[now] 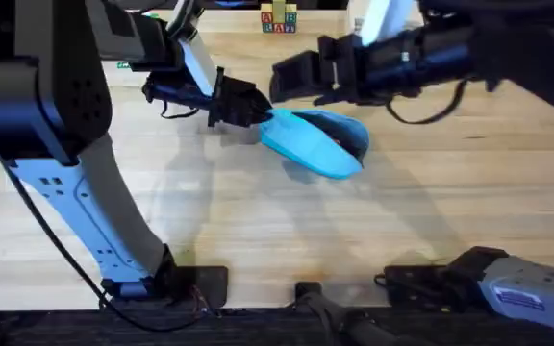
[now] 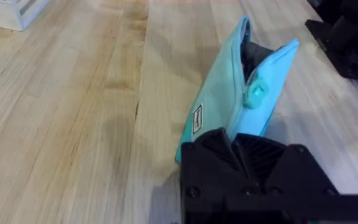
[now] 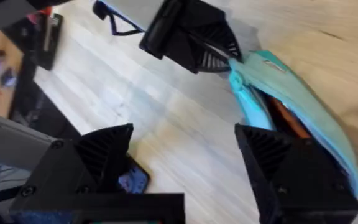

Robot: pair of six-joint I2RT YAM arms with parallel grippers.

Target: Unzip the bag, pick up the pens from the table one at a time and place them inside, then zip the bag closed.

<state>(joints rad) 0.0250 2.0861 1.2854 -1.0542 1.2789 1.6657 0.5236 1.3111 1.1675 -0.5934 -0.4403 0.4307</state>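
The light blue bag (image 1: 311, 144) lies on the table (image 1: 258, 221) at mid-back, its zipper open and its mouth gaping (image 2: 253, 53). Inside it lies an orange pen (image 3: 286, 119), seen through the opening. My left gripper (image 1: 256, 111) is shut on the bag's left end (image 2: 210, 124), holding it up a little. Just behind and above the bag, my right gripper (image 1: 294, 77) hangs wide open with nothing between its fingers (image 3: 288, 168). In the left wrist view, the right gripper (image 2: 347, 37) is out of view.
Coloured letter blocks (image 1: 279, 19) stand at the table's back edge. A white crate (image 2: 8, 12) sits to their right. Bare wood stretches in front of the bag toward the arm bases.
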